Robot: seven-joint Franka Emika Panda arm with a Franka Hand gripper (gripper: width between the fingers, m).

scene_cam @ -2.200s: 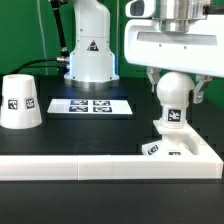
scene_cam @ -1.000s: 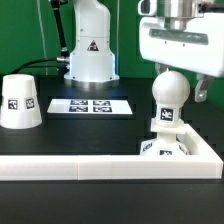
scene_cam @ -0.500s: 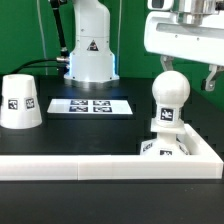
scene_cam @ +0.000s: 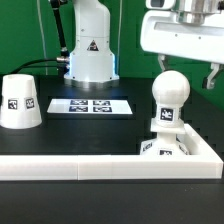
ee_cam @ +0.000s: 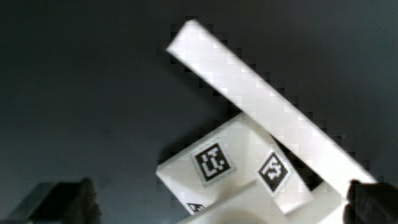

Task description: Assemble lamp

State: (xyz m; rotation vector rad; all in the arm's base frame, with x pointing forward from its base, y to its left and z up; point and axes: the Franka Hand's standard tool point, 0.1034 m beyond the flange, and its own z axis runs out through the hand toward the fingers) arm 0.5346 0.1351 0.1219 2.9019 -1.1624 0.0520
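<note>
A black desk (scene_cam: pixel 60 135) carries the scene in the exterior view, edged along its near side and the exterior view's right by a long white L-shaped wall (scene_cam: pixel 100 166). Behind it stands the white pedestal of the robot arm (scene_cam: pixel 88 45) against a green backdrop. High on the exterior view's right hangs the arm's white claw (scene_cam: pixel 188 72), lifted clear of everything on the desk; its grey fingers (scene_cam: pixel 213 78) stand wide apart with nothing between them, one plainly seen at the frame's right edge.

Beneath the claw, in the corner formed by the wall, sits the flat square white plastic lamp base (scene_cam: pixel 165 148), marked with black-and-white square tags. A white ball-shaped bulb (scene_cam: pixel 170 90) stands upright on a short tagged neck rising from that base, untouched by the claw. Well apart from it, on the exterior view's left, a white cup-sized truncated-cone shade (scene_cam: pixel 20 101) rests on the desk, wide end down, a tag facing the camera. Between shade and base, farther back, lies the marker board (scene_cam: pixel 92 105), a thin flat white strip of four tags.

The wrist view looks down on the dark desk, a stretch of the white wall (ee_cam: pixel 267 95) crossing it aslant, with the tagged lamp base (ee_cam: pixel 240 168) just beside it. Blurred dark finger shapes sit at the picture's lower corners.
</note>
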